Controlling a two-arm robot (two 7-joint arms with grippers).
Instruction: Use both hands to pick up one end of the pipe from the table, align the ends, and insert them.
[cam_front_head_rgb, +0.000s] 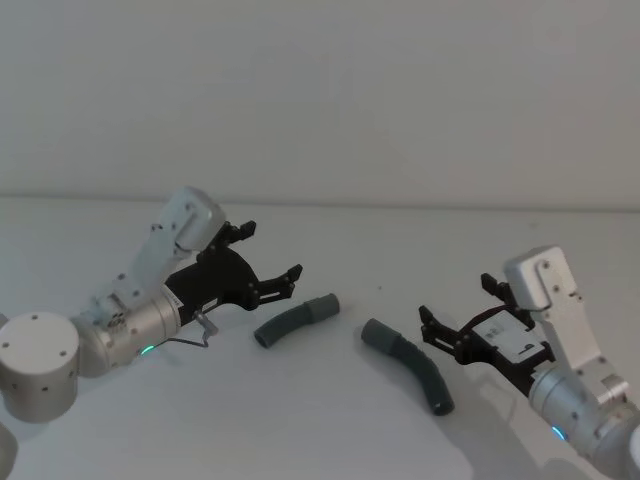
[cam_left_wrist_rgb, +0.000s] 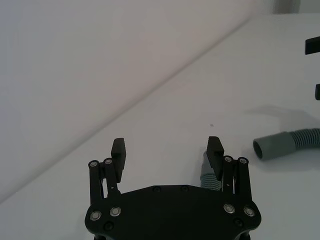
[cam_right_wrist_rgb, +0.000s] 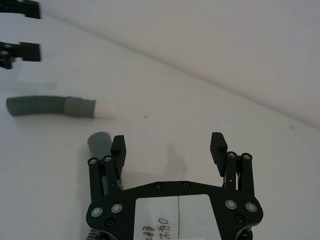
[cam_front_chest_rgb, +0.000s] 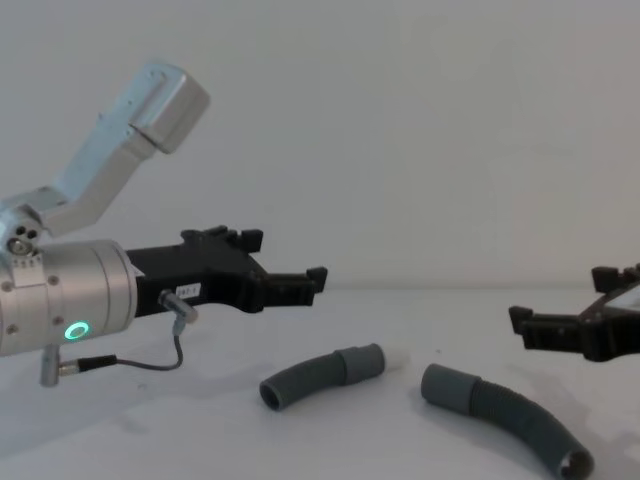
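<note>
Two ribbed dark-grey pipe pieces lie on the pale table (cam_front_head_rgb: 300, 420). The shorter piece (cam_front_head_rgb: 295, 320) (cam_front_chest_rgb: 320, 375) has a smooth cuff with a white tip (cam_front_chest_rgb: 396, 357) (cam_right_wrist_rgb: 105, 110) pointing toward the longer piece (cam_front_head_rgb: 408, 362) (cam_front_chest_rgb: 500, 410). The longer piece's wide cuff (cam_right_wrist_rgb: 100, 142) faces that tip across a small gap. My left gripper (cam_front_head_rgb: 270, 250) (cam_left_wrist_rgb: 167, 145) hovers open just above and to the left of the shorter piece. To the right of the longer piece, my right gripper (cam_front_head_rgb: 457, 297) (cam_right_wrist_rgb: 169, 142) hangs open above the table. Neither holds anything.
A plain pale wall stands behind the table's far edge. A thin cable (cam_front_chest_rgb: 175, 345) loops under my left wrist beside its green ring light (cam_front_chest_rgb: 75, 330).
</note>
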